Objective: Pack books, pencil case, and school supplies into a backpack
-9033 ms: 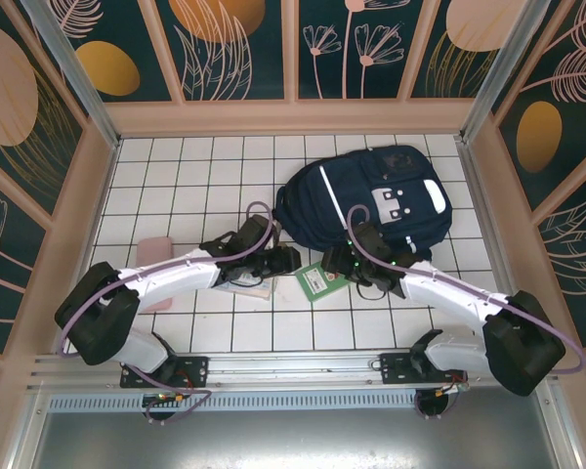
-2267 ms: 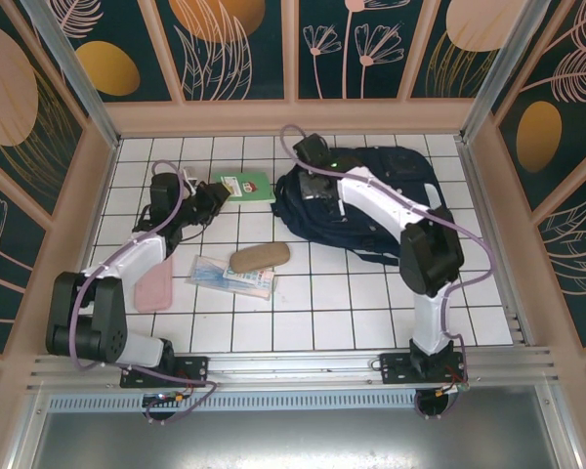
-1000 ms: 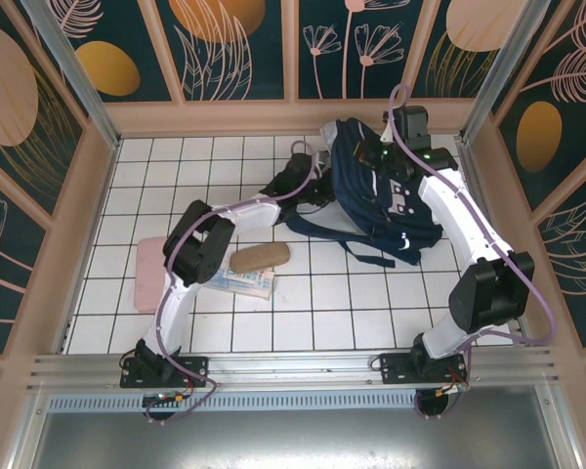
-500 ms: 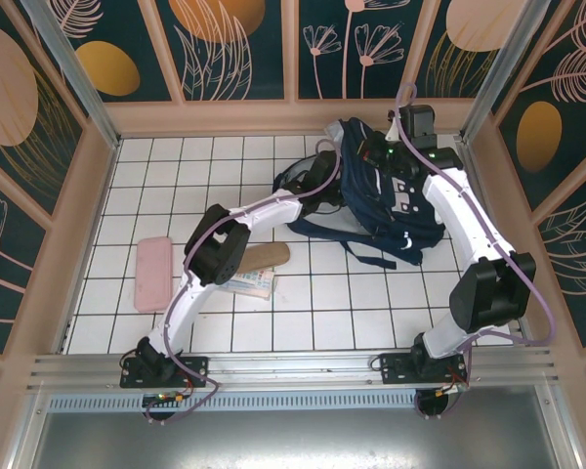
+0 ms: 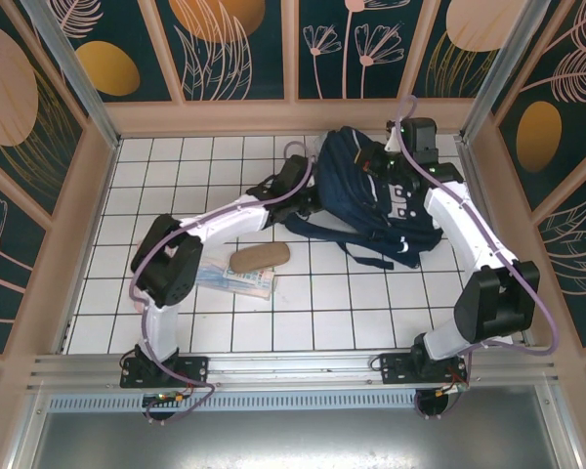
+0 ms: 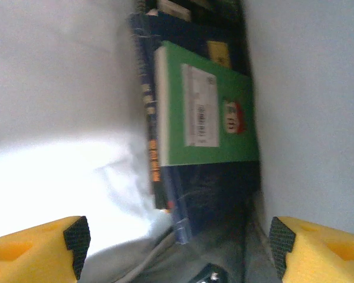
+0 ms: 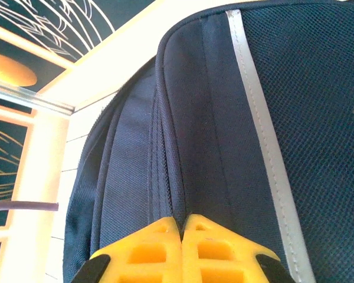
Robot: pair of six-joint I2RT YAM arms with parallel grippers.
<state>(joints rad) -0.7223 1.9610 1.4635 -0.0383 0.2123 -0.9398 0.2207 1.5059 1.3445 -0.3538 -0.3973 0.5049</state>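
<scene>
Green booklet (image 6: 209, 112) shows inside the backpack (image 7: 224, 118) between spread left fingers (image 6: 35, 247); right fingers (image 7: 156, 253) pinch its fabric.

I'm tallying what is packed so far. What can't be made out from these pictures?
Top external: the fabric of the backpack hides what is inside.
Left wrist: the green booklet covers most of the navy books behind it; their labels are blurred.
Right wrist: the right gripper is cut off by the bottom edge; how much fabric it pinches is hidden.
Top external: the brown pencil case overlaps the clear packet, whose contents are too small.
</scene>
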